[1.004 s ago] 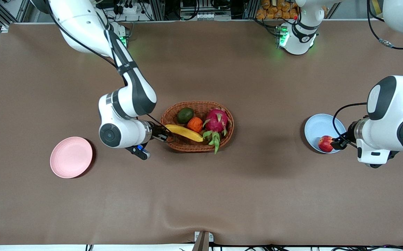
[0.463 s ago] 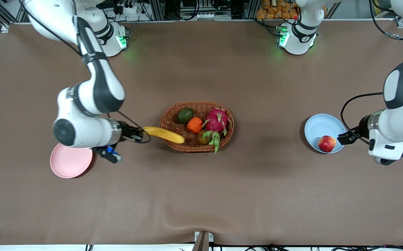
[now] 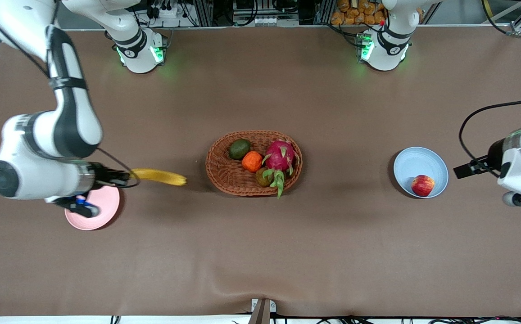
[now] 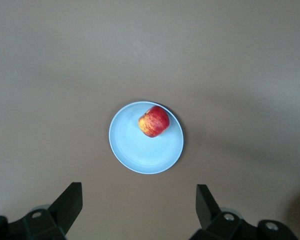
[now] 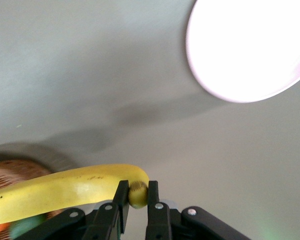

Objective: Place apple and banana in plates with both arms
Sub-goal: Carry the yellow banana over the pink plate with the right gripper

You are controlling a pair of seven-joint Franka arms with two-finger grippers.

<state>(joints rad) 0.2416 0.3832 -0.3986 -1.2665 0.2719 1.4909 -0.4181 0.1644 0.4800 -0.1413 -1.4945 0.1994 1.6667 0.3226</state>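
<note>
Two plates: pink plate (image 3: 102, 211), blue plate (image 3: 415, 161). One apple (image 3: 422, 185). One banana (image 3: 159, 176). One wicker basket (image 3: 224, 173). Inside: one avocado (image 3: 239, 149), one orange fruit (image 3: 252, 161), one dragon fruit (image 3: 280, 156), one kiwi (image 3: 263, 177). Two grippers: left gripper (image 4: 137, 205), right gripper (image 5: 136, 200).

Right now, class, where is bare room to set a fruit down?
The pale pink round plate holds nothing. Bare brown tabletop lies between the oval wicker basket and the light blue plate. The basket is crowded, and the blue plate already holds the red apple.

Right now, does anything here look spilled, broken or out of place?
Nothing spilled or broken. The apple sits off-centre near the blue plate's rim, and the right gripper pinches the banana by its very tip, which looks precarious.
</note>
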